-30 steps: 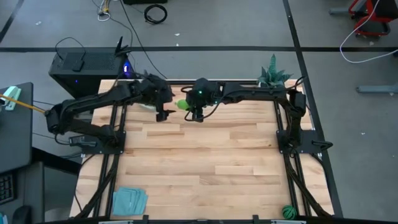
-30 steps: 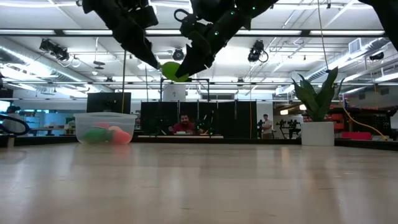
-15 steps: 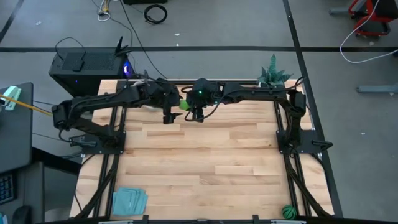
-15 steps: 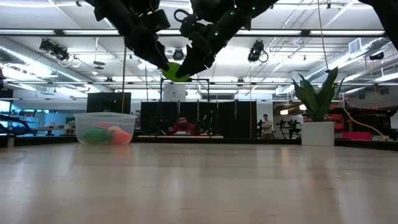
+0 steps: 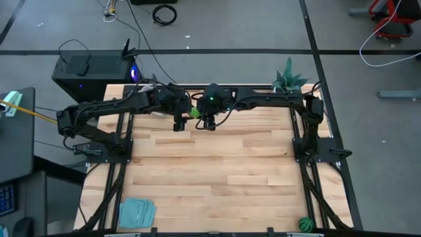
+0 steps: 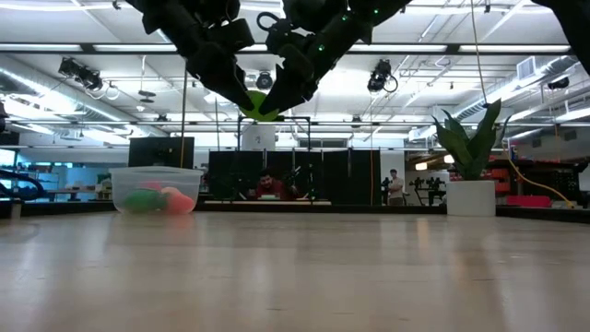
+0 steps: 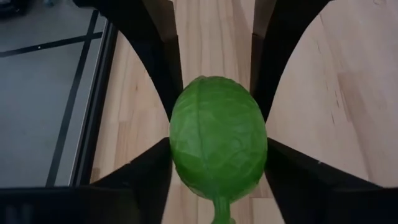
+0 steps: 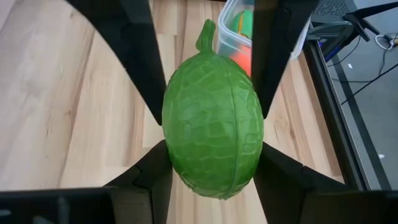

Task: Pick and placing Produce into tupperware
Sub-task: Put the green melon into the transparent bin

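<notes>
Up near the far edge of the table (image 5: 217,171), the two arms meet in mid-air over the wood. Between them hangs the light green ball (image 5: 195,112), well above the table as the low view shows (image 6: 257,104). The right gripper (image 5: 208,123) has its jaws clenched on the ball: from its own wrist camera the ball (image 8: 212,141) fills the gap between the two dark fingers (image 8: 140,56), touching both. The left gripper (image 5: 179,124) has come in from the other side, and from its wrist camera the same ball (image 7: 218,138) sits between its fingers (image 7: 163,50) too, with a small stem pointing toward the camera. Its fingers lie against the ball on both sides, so it looks to be grasping it as well; both grippers have hold of the one ball.

The clear tub (image 6: 155,190) stands on the table toward the left arm's side, near the far edge. Inside it lie a green piece (image 6: 141,199) and a red piece (image 6: 177,200), side by side. The right wrist camera sees the tub (image 8: 231,28) just beyond the ball.

A potted plant (image 5: 288,78) stands at the far right corner of the table. At the near edge, a dark green striped ball (image 5: 304,224) rests toward the right corner, and a pale-blue square piece (image 5: 137,212) lies toward the left corner.
</notes>
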You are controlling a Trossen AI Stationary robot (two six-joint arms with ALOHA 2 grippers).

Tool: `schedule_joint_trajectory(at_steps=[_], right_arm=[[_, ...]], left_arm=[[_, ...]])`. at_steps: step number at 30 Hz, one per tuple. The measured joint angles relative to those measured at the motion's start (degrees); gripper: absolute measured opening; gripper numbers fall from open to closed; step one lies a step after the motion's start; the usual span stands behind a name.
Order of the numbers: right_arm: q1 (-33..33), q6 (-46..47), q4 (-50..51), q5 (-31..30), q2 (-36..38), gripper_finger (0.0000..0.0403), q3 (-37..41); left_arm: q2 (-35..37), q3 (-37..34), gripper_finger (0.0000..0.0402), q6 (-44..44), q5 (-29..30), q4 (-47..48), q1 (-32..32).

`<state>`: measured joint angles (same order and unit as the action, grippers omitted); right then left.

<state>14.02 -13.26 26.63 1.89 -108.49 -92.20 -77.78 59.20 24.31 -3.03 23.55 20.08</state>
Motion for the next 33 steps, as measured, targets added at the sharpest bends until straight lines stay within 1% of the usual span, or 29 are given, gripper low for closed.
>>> schedule_joint_trajectory(at_steps=[2,11,23,27,33], right_arm=[[0.0,0.0,0.0,0.0,0.0,0.0186,0.0],[0.0,0.0,0.0,-0.1,0.0,0.0189,0.0],[0.1,-0.3,-0.3,-0.9,0.0,0.0269,0.0],[0.2,-0.5,-0.2,-3.2,0.1,0.0282,0.0],[0.4,-1.4,2.0,-3.8,1.8,0.0285,0.0]], left_arm=[[0.0,0.0,0.021,-0.3,0.0,0.0,0.0],[0.0,0.0,0.0207,-0.5,-0.1,0.0,0.0],[0.0,0.0,0.0207,-1.3,-0.2,0.0,0.0],[0.0,0.0,0.0207,-1.3,-0.1,0.1,0.0],[0.2,0.1,0.0207,-1.3,0.2,-0.2,0.0]])
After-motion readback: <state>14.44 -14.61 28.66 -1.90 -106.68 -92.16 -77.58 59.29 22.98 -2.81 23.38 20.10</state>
